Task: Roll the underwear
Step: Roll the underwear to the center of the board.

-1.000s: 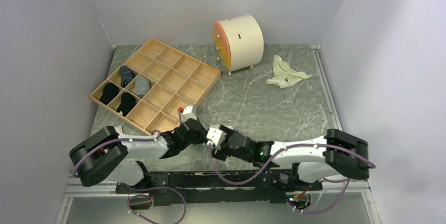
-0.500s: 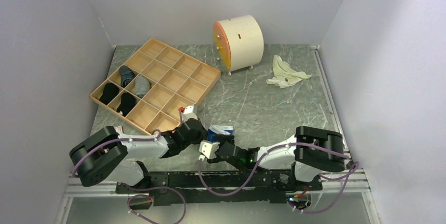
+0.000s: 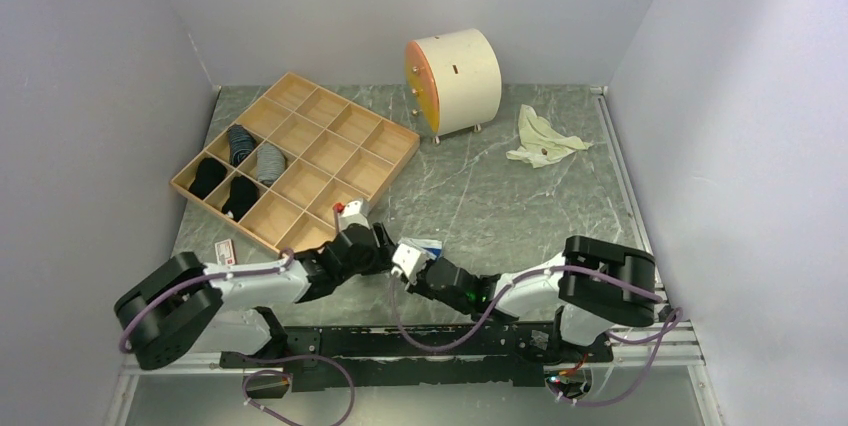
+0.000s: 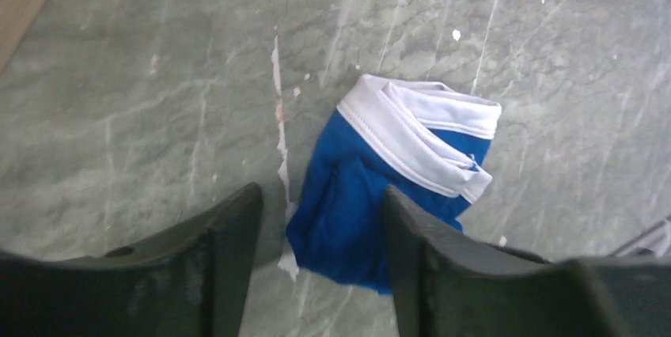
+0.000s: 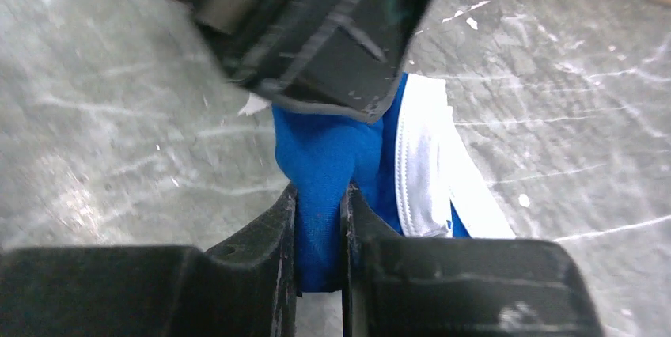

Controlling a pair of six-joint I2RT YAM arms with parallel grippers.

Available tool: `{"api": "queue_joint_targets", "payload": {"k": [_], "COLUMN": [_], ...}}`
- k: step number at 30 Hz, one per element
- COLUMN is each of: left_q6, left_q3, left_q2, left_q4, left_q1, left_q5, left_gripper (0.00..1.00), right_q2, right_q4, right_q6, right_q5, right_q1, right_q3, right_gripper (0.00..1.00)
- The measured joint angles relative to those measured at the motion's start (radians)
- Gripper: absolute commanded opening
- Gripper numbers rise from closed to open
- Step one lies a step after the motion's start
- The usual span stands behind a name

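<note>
While the right end effector [image 5: 319, 202] pinches the blue end of the bunched underwear [image 4: 399, 171], pinning it near the middle of the desk's [image 3: 520, 186] near edge, the left end effector [image 4: 318, 206] hangs open astride it, apparently ready to take the fabric.

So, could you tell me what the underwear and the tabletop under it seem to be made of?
The underwear: soft matte blue knit, probably cotton, since it creases and bunches; its white waistband looks elastic. The tabletop: smooth grey-green marble look with pale veins, possibly printed laminate.
</note>
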Motion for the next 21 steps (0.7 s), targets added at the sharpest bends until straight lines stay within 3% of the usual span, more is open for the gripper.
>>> {"api": "queue_joint_targets", "payload": {"k": [4, 11, 17, 21], "left_q6": [-0.005, -0.016, -0.051, -0.071], "left_q3": [-0.074, -0.108, -0.139, -0.14], "left_q2": [-0.129, -0.28, -0.223, -0.181], "left_q4": [-0.014, -0.04, 0.022, 0.056], "left_q1": [0.049, 0.069, 0.069, 0.068], "left_q5": [0.057, 0.105, 0.15, 0.17], "left_gripper": [0.82, 0.85, 0.79, 0.65], "right_q2": [0.004, 0.074, 0.198, 0.288], "right_q4": [0.075, 0.375, 0.64, 0.802], "right_q6": [0.183, 0.498, 0.695, 0.805], "right_q5": [-0.119, -0.338, -0.445, -0.481], "right_q1": [-0.071, -0.203, -0.25, -0.268], "right_q3": [-0.014, -0.119, -0.18, -0.214], "right_gripper": [0.08, 0.1, 0.13, 0.16]}}
